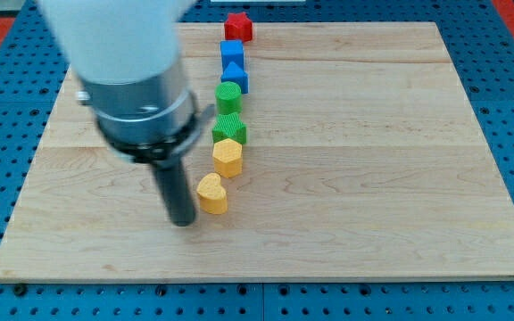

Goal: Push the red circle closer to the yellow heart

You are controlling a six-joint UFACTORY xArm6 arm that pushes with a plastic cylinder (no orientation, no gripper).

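Landmark: yellow heart (211, 193), nearest block on the wooden surface (373, 178).
My tip (184, 223): just left of the heart, rod upright, no end effector jaws, holding nothing.
Behind the heart: yellow hexagon (227, 158), green block (230, 130), green cylinder (228, 95), two blue blocks (234, 64).
Farthest: red block (237, 26), shape unclear, at the surface's top edge.

My tip (184, 220) rests on the wooden board (373, 178), just left of the yellow heart (211, 193). A column of blocks runs far from it: yellow hexagon (227, 158), green block (229, 130), green cylinder (228, 95), two blue blocks (235, 77) (231, 52) (shapes unclear), then a red block (237, 26) at the far edge.
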